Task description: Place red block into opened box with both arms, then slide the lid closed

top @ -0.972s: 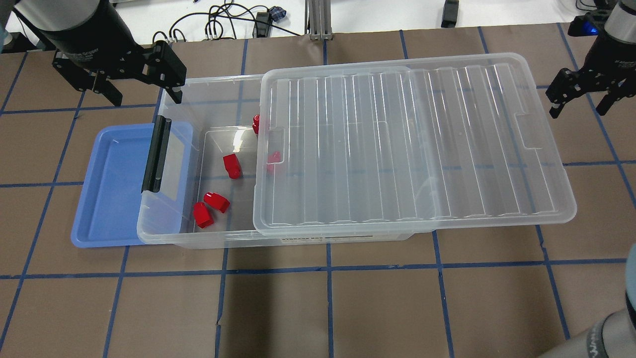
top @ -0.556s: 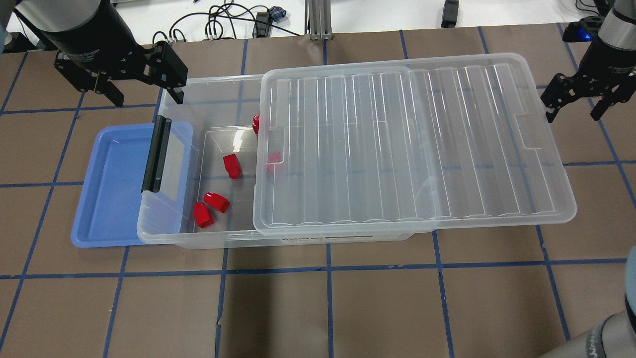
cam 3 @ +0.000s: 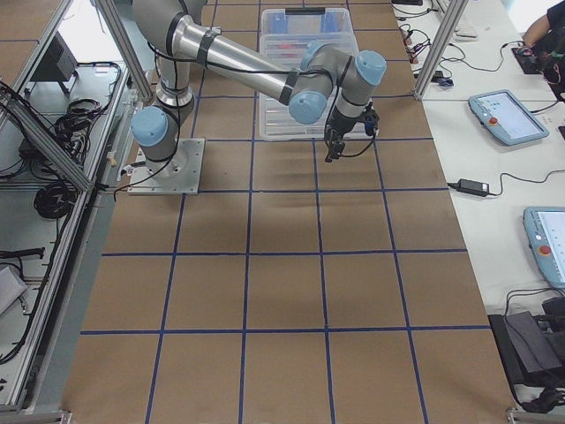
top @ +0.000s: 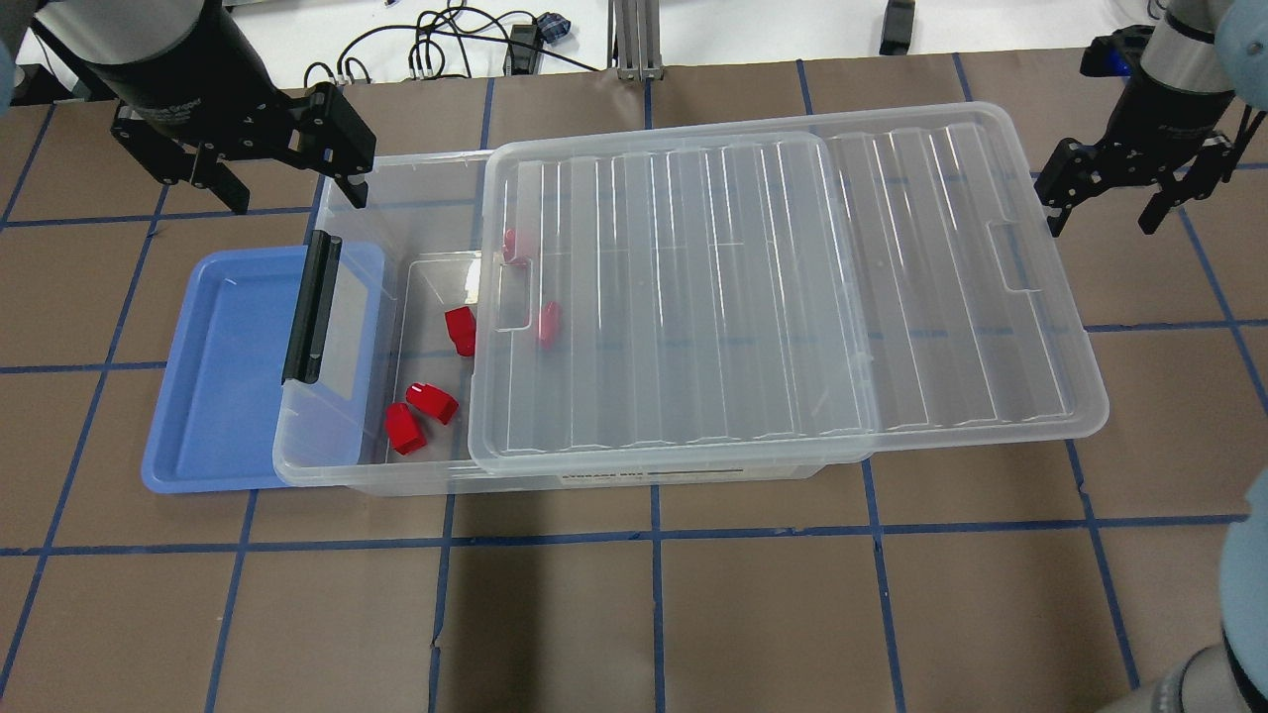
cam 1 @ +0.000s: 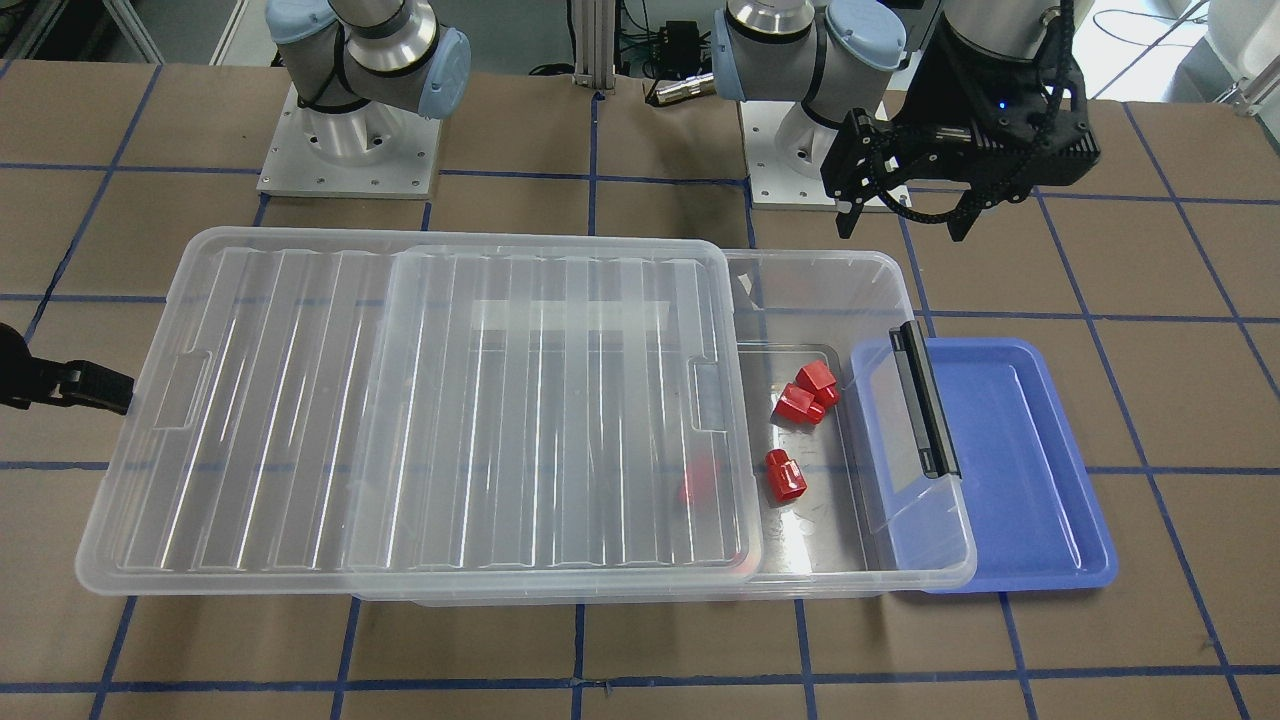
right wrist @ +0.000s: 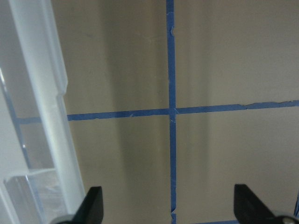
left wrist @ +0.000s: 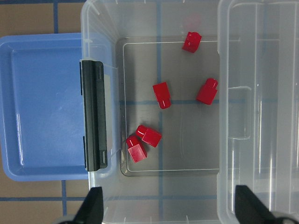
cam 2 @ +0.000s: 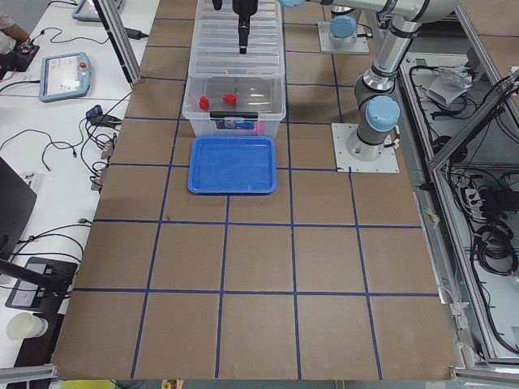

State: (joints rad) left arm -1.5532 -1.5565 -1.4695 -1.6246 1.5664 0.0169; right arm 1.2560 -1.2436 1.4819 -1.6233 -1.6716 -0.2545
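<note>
The clear box [top: 342,465] lies across the table's middle, its black clasp [top: 312,307] at the left end. Several red blocks lie on its floor: one [top: 461,332] in the uncovered part, a pair [left wrist: 148,135] near the front wall, and two more under the lid. The ribbed lid [top: 792,297] rests on the box, overhanging its right end and leaving the left part uncovered. My left gripper [top: 287,183] hangs open above the box's far-left corner, holding nothing. At the lid's right end my right gripper [top: 1103,213] is open, one finger [cam 1: 95,388] against the lid's edge [right wrist: 42,116].
A blue tray [top: 218,376] lies partly under the box's left end. Cables and a metal post [top: 634,40] sit beyond the table's far edge. The arm bases [cam 1: 350,150] stand in front of the box. Brown table with blue tape lines [top: 654,535] stretches in front.
The lid has slid left over the box, covering more of the opening and one more block. My right gripper moved left along with it. The left gripper has stayed put.
</note>
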